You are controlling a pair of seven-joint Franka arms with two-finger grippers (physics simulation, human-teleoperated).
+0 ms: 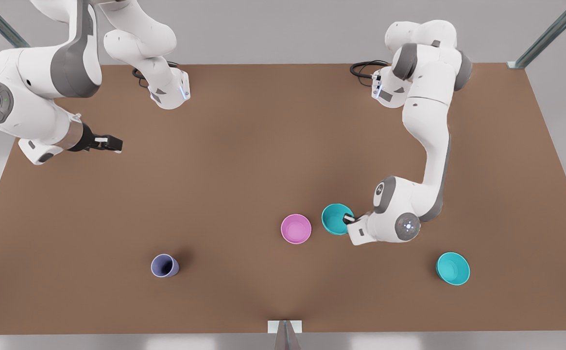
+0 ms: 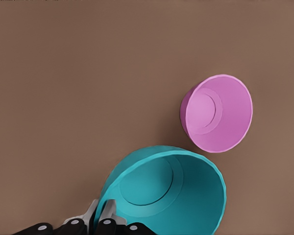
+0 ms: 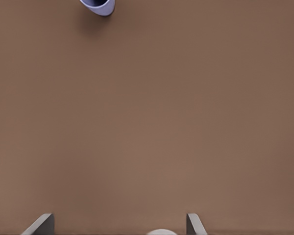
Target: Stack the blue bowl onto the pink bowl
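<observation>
The left gripper (image 1: 348, 218) pinched the blue bowl (image 1: 335, 218) by its rim beside the pink bowl (image 1: 296, 228), unstacked; the right gripper (image 1: 112, 143) waited, fingers spread

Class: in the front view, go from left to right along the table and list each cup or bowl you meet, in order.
Lavender cup → pink bowl → blue bowl, held at its rim by the left claw → second blue bowl.
</observation>
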